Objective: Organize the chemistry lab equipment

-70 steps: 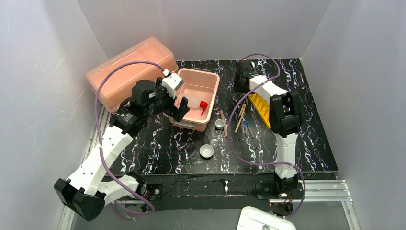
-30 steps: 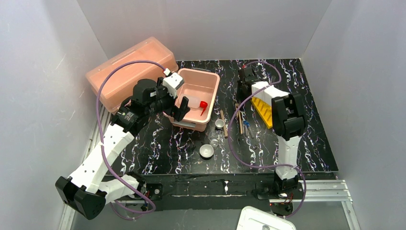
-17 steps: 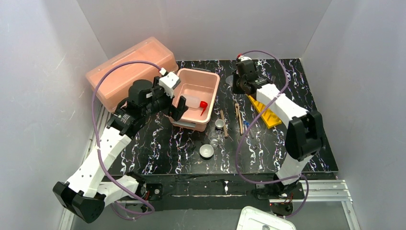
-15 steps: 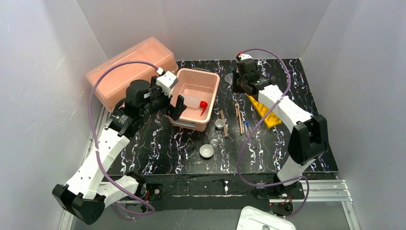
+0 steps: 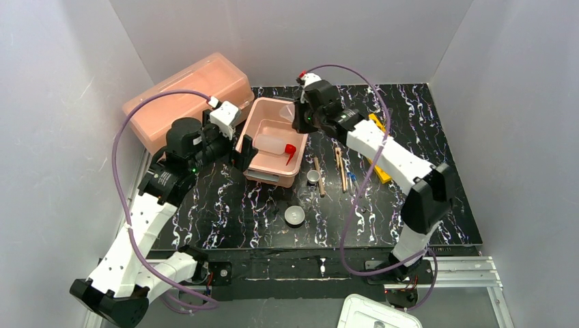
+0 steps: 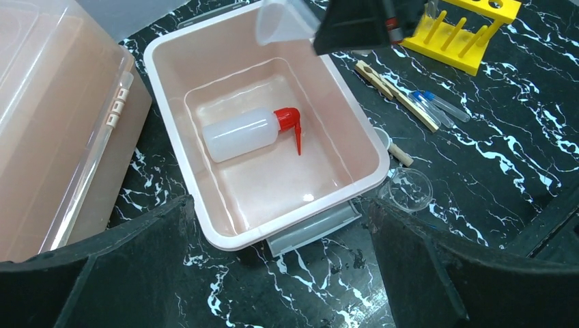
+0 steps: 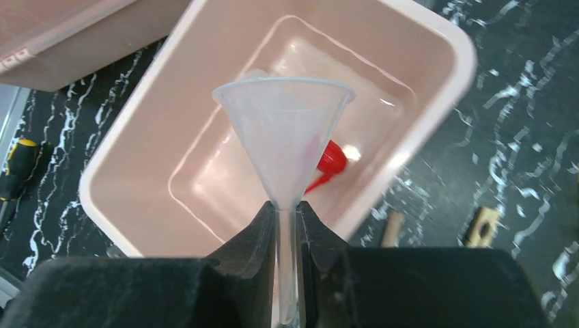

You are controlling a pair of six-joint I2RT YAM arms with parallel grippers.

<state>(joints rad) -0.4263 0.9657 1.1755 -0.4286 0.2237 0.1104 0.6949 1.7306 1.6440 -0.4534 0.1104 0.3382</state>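
Note:
My right gripper (image 5: 300,117) (image 7: 288,219) is shut on the thin stem of the clear funnel (image 5: 287,113) (image 7: 283,130) (image 6: 280,20). It holds the funnel, mouth outward, above the far right part of the pink tub (image 5: 273,179) (image 6: 172,130) (image 7: 225,184). The white squeeze bottle (image 5: 272,145) (image 6: 239,133) with its red spout (image 7: 331,160) lies in the tub. My left gripper (image 5: 229,137) (image 6: 276,260) stands open by the tub's near left side, holding nothing. Wooden sticks (image 5: 339,164) (image 6: 396,92), thin tubes (image 5: 350,179) (image 6: 437,106), a tiny beaker (image 5: 313,176) (image 6: 408,190) and a white dish (image 5: 294,216) lie on the mat.
The yellow holed rack (image 5: 382,174) (image 6: 464,34) lies partly under my right arm. The large pink lidded box (image 5: 184,96) (image 6: 54,116) stands left of the tub. White walls close in three sides. A yellow and black tool handle (image 7: 20,157) lies on the mat near its edge.
My right arm has swung left from beside the yellow rack with the funnel in its jaws, to above the tub. My left gripper has drawn back leftward from the tub, still open.

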